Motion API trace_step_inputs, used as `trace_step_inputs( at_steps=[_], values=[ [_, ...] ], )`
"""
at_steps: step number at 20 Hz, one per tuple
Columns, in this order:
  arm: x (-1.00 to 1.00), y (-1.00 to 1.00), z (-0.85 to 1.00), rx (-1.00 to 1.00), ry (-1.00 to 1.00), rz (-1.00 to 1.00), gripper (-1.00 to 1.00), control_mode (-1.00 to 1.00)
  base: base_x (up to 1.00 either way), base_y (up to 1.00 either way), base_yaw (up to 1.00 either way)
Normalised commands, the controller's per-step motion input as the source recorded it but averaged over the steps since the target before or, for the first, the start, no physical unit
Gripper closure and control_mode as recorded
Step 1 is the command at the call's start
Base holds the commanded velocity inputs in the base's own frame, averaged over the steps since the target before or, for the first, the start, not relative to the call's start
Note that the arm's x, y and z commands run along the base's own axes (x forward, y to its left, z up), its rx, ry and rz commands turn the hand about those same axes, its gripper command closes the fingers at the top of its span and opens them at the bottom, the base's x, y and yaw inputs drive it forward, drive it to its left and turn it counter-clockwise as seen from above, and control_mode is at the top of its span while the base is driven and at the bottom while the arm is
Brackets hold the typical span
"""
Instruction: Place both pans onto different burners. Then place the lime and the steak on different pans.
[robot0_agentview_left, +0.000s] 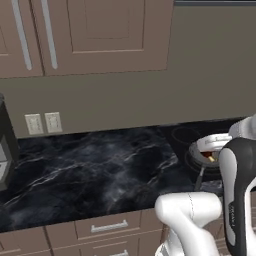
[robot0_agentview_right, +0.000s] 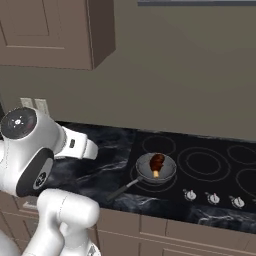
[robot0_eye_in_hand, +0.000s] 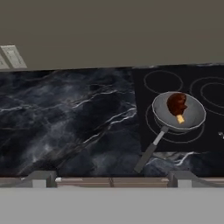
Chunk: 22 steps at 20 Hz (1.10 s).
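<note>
While the claw (robot0_eye_in_hand: 112, 178) sits spread to its widest with nothing between the fingertips (robot0_eye_in_hand: 40, 178), it looks across the dark marble counter (robot0_eye_in_hand: 65, 122) from the front edge. Silver pan (robot0_eye_in_hand: 178, 112) is ahead and right of the claw, on the front-left burner (robot0_eye_in_hand: 174, 124) of the black cooktop (robot0_eye_in_hand: 205, 135), handle pointing back toward the counter edge. Steak (robot0_eye_in_hand: 177, 104) lies inside that pan, pale stub toward the claw side. Further burner rings lie beyond and right of the pan. Silver knobs (robot0_agentview_right: 213, 198) run along the cooktop front, right of the pan. Wall outlets (robot0_eye_in_hand: 11, 57) are far ahead on the left.
</note>
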Motion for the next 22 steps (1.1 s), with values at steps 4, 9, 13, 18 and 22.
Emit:
trace_step_inputs(
  at_steps=[4,9,13,18,22],
  values=[
    [0.00,0.00,0.00,0.00,0.00,0.00,-1.00,1.00,-0.16,-0.67,0.01],
    [0.00,0.00,0.00,0.00,0.00,0.00,-1.00,1.00,-0.22,-0.77,0.00],
    [0.00,0.00,0.00,0.00,0.00,0.00,-1.00,1.00,-0.18,-0.86,0.00],
    [0.00,0.00,0.00,0.00,0.00,0.00,-1.00,1.00,-0.18,-0.91,0.00],
    [0.00,0.00,0.00,0.00,0.00,0.00,-1.00,1.00,-0.05,-0.87,0.00]
  ],
)
